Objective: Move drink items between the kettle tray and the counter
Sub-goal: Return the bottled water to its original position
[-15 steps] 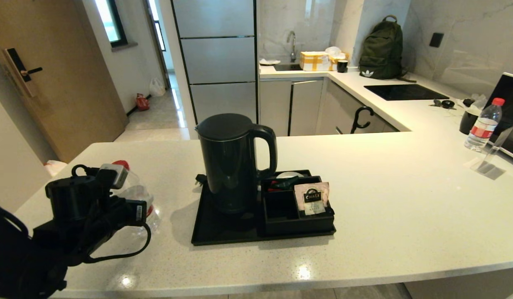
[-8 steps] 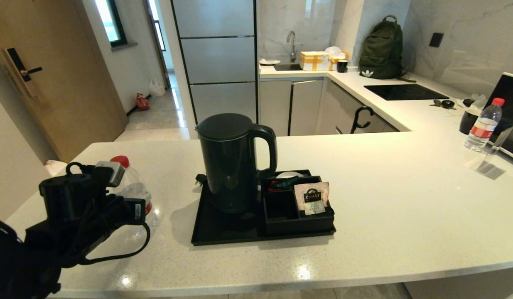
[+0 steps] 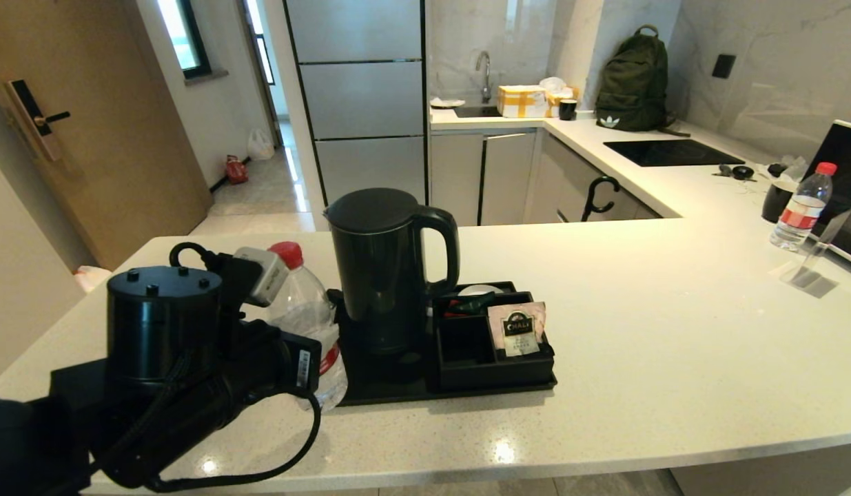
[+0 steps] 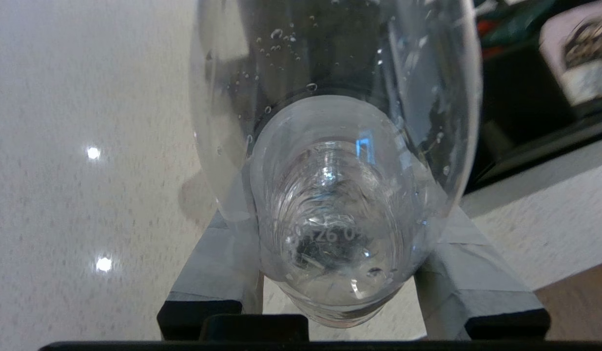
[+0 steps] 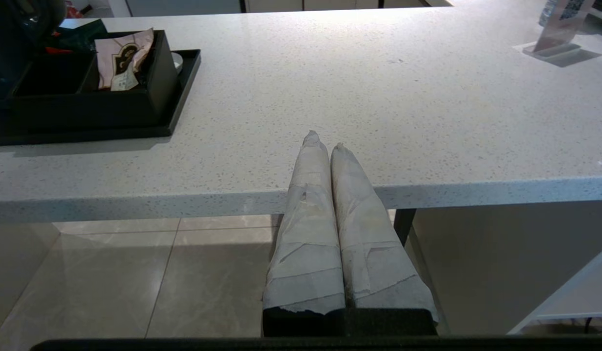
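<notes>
My left gripper [image 4: 337, 243] is shut on the clear water bottle [image 3: 302, 306], whose red cap leans away from the kettle. In the left wrist view the bottle [image 4: 330, 195] fills the space between both grey pads. It hangs at the left edge of the black kettle tray [image 3: 397, 394]. The tall black kettle [image 3: 387, 275] stands on that tray, and the pinkish tea sachet [image 3: 518, 329] leans in the black compartment box [image 3: 490, 358]. My right gripper [image 5: 325, 141] is shut and empty, parked by the white counter's [image 3: 639, 331] front edge, out of the head view.
A second red-capped bottle [image 3: 803, 207] stands at the far right beside a dark screen [image 3: 845, 186], a black container [image 3: 776, 200] and a clear stand [image 3: 811, 272]. A cooktop [image 3: 673, 153] and a green backpack [image 3: 633, 83] lie on the back counter.
My left arm has swung right with the bottle, from the counter's left part up to the tray's left edge beside the kettle. Everything on the tray stays put.
</notes>
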### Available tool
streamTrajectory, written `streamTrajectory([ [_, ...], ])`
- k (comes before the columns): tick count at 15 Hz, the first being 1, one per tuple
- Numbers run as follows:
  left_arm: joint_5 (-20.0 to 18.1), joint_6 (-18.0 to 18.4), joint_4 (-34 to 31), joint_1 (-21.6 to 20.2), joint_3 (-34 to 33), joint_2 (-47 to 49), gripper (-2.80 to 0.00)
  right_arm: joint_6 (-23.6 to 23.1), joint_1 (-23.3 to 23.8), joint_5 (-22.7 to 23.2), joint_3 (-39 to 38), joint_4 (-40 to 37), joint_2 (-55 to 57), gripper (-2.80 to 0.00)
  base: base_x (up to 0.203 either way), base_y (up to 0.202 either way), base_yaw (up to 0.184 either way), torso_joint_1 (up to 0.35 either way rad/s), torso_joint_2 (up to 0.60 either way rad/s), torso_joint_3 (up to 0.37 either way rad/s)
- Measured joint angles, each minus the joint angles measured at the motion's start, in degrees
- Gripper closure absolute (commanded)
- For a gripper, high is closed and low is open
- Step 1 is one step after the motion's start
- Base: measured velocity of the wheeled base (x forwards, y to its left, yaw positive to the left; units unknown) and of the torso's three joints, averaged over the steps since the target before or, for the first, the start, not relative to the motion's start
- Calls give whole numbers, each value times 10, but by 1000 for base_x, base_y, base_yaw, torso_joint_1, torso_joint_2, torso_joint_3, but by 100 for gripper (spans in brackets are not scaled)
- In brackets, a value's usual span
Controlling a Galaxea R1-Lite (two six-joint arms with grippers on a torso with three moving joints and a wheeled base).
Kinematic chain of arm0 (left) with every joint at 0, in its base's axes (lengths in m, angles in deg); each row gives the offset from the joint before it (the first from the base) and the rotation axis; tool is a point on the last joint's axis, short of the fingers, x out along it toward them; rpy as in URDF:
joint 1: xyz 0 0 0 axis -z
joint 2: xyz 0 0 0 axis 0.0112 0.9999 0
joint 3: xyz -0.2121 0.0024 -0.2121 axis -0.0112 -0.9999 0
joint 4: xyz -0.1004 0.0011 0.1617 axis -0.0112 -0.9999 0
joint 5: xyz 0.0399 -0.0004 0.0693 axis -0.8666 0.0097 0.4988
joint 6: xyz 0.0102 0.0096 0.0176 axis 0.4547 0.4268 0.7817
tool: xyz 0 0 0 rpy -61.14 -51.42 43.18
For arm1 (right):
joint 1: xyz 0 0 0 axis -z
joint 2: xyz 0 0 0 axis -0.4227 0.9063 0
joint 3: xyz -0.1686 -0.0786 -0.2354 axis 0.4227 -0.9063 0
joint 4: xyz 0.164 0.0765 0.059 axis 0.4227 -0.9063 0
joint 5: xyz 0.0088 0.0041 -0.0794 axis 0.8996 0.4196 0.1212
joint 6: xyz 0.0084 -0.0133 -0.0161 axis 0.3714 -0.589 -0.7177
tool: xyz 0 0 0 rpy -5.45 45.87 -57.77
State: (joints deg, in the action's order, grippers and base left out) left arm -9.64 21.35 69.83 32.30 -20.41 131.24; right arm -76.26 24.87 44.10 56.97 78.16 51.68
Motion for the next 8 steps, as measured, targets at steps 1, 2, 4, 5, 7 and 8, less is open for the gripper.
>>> streamTrajectory([
  [1,1,0,0,6,6,-2,0,0,0,0,0,0,0,0,0,0,0,0,0,0],
  [2,3,0,0,11,14,1,0,0,0,0,0,0,0,0,0,0,0,0,0,0],
  [4,5,1,0,18,32,25,0,0,0,0,0,0,0,0,0,0,0,0,0,0],
  [5,5,1,4,20,40,36,0,0,0,0,0,0,0,0,0,0,0,0,0,0],
  [7,6,0,18,20,53,73,0,0,0,0,0,0,0,0,0,0,0,0,0,0],
  [8,7,0,34,20,60,97,0,0,0,0,0,0,0,0,0,0,0,0,0,0],
])
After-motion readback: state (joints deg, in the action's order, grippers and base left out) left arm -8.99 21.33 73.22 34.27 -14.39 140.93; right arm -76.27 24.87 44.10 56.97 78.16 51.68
